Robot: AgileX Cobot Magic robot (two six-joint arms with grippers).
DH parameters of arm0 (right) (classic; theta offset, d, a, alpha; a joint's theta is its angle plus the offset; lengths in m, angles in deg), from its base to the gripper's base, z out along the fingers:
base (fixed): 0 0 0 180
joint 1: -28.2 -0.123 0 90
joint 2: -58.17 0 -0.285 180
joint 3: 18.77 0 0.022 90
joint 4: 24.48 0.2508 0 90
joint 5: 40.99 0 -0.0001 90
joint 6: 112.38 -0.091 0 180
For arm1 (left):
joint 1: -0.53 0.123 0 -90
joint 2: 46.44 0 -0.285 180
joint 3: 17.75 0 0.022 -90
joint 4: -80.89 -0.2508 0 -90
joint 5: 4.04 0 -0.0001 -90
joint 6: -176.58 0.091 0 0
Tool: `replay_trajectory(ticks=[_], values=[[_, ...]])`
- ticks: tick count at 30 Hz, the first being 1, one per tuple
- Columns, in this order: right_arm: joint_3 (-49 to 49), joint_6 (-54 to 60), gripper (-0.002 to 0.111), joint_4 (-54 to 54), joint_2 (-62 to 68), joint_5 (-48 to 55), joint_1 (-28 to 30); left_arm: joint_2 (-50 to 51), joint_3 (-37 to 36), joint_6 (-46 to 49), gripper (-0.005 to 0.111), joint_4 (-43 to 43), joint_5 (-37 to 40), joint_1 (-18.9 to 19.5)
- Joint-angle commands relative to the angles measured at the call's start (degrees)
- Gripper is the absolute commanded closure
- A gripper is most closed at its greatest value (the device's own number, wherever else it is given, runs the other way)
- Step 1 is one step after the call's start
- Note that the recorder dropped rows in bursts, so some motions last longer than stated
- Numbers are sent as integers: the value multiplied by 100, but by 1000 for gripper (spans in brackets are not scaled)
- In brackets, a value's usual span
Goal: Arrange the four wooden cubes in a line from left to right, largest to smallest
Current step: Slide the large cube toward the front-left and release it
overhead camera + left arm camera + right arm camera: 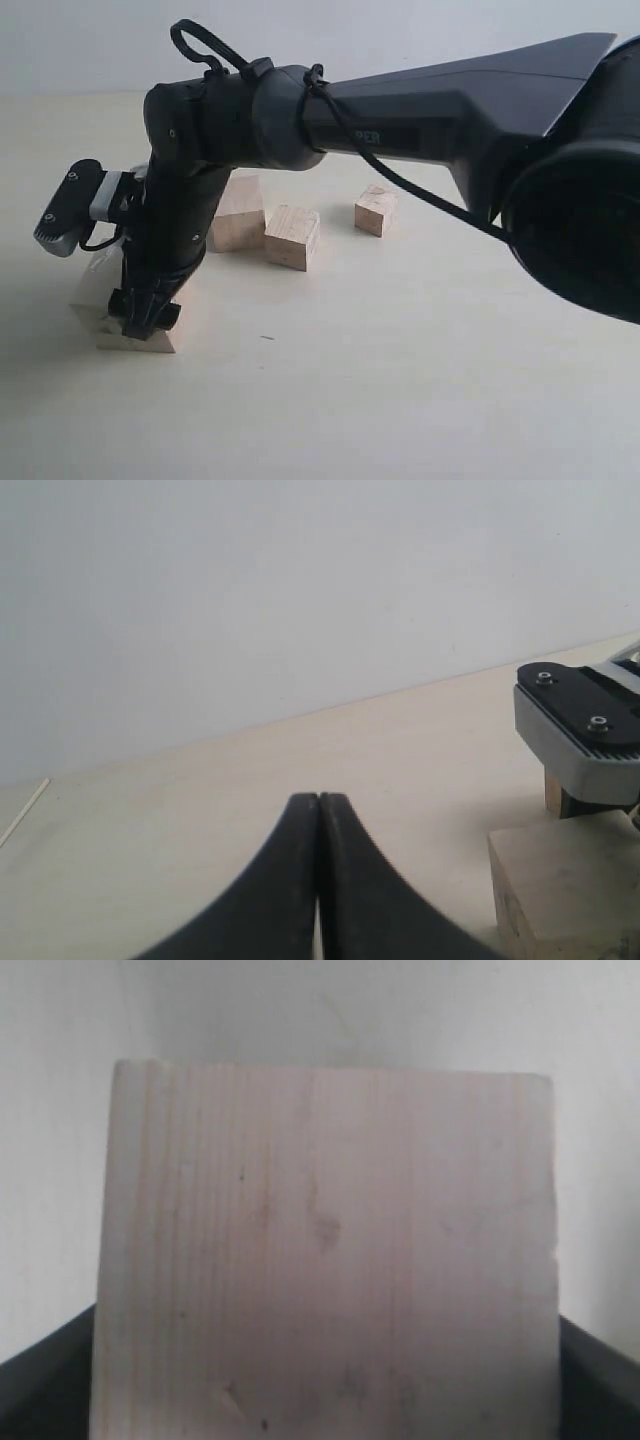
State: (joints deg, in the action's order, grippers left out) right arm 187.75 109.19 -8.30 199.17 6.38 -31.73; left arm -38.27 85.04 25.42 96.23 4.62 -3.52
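Observation:
The largest wooden cube (pixel 152 343) rests on the table at the near left, mostly covered by my right gripper (pixel 140 312), which reaches across from the right and is shut on it. In the right wrist view this cube (pixel 325 1230) fills the frame, with dark grain marks on its face and a dark finger (pixel 45 1380) at each lower corner. Three smaller cubes stand behind: one (pixel 238 213), a second (pixel 292 237) beside it, and the smallest (pixel 375 211) further right. My left gripper (pixel 318 800) is shut on nothing, held high over the table.
The right arm's thick black links (pixel 440 110) span the exterior view from the right and hide part of the table. Its wrist camera (pixel 68 208) sticks out to the left, also seen as a grey-black block (pixel 580 730). A pale wall stands behind the table.

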Motion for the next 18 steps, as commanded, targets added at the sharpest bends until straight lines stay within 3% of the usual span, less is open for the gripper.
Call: replay_trajectory(ticks=[1,3,10,13,18], values=[[-45,39,98,-454,82,53,25,-38,0,-19,107,15,-22,11],[-45,39,89,-454,82,18,12,-38,0,-19,107,15,-22,11],[-45,-305,32,-416,82,-19,-34,-38,0,-19,107,15,-22,11],[-45,-761,13,-427,-23,-8,-34,-38,0,-19,107,15,-22,11],[-45,-877,8,-444,-804,241,-34,-38,0,-19,107,15,-22,11]])
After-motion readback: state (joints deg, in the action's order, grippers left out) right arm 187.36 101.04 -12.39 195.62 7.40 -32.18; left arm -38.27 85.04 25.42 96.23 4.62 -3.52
